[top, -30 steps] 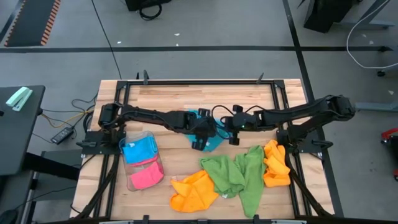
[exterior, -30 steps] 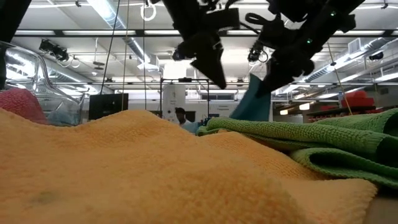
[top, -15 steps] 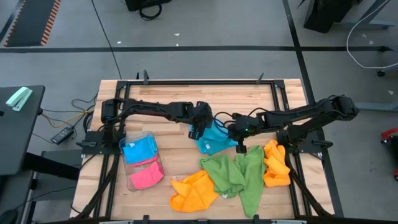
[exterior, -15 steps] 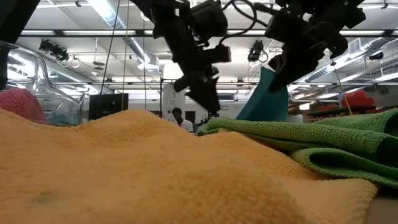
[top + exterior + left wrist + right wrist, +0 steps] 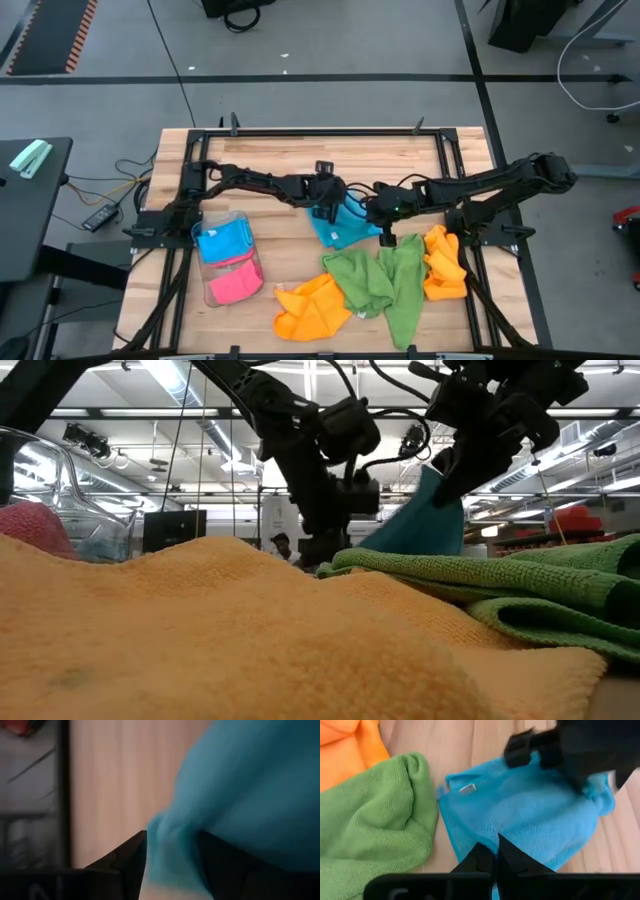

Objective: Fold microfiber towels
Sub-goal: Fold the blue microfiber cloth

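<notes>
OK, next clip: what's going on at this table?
Both arms work one sky-blue microfiber towel mid-table. The right gripper is shut on an edge of it, lifting that side. The left gripper has open fingers around its far corner. Green and orange towels lie unfolded; a clear plastic tray holds blue and pink ones.

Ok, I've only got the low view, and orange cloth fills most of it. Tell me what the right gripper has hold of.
Observer: The right gripper is shut on one edge of the blue towel.
Operator: Now give me the left one.
Observer: The left gripper is open, with the opposite side of that towel between its fingers.
Operator: Tell me where the towel sits on the table.
Observer: Near the middle of the wooden table, just beyond the green towels.
</notes>
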### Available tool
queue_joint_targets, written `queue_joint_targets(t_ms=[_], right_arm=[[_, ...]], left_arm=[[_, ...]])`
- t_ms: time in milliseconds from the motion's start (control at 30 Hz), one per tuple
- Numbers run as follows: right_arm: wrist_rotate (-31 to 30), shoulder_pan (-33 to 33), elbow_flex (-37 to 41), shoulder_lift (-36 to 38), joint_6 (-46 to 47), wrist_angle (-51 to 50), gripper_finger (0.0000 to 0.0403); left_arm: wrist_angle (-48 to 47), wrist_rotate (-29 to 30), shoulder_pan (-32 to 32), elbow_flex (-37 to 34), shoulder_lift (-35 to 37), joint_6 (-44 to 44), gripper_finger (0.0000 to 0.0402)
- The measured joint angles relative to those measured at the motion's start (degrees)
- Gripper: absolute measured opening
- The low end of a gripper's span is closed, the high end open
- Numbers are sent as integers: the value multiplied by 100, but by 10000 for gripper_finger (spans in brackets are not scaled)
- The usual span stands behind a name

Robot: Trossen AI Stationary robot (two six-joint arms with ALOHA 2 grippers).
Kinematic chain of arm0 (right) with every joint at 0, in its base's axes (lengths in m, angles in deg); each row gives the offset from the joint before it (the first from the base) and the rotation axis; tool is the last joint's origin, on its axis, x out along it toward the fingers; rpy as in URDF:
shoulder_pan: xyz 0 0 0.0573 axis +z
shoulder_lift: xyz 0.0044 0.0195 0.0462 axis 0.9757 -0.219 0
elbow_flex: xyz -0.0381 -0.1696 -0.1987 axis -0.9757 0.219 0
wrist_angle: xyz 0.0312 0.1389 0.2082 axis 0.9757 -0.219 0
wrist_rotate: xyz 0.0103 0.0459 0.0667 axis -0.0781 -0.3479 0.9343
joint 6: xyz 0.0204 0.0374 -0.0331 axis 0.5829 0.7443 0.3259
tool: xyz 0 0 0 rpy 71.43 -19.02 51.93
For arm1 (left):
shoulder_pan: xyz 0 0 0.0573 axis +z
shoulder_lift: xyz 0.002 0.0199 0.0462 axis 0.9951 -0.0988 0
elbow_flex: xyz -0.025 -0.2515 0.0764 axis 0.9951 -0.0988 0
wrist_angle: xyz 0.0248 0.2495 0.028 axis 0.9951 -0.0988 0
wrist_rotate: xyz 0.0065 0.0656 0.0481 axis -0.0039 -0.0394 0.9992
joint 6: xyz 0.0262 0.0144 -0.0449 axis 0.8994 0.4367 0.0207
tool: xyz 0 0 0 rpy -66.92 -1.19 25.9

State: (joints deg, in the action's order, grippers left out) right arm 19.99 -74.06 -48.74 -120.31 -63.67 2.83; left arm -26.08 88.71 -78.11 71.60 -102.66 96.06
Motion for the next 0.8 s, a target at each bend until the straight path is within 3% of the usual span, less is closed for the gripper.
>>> queue_joint_targets(t_ms=[167, 367, 567, 800], right_arm=[[-2, -2, 0, 0, -2, -11, 8], [-2, 0, 0, 0, -3, 25, 8], [-2, 0, 0, 0, -5, 12, 8], [-2, 0, 0, 0, -5, 20, 8]], left_arm=[[-693, -15, 58, 15, 195, 101, 179], [-1406, -1050, 144, 14, 378, 249, 160], [-2116, -1064, 151, 14, 377, 774, 132], [-2254, -962, 139, 20, 518, 1058, 111]])
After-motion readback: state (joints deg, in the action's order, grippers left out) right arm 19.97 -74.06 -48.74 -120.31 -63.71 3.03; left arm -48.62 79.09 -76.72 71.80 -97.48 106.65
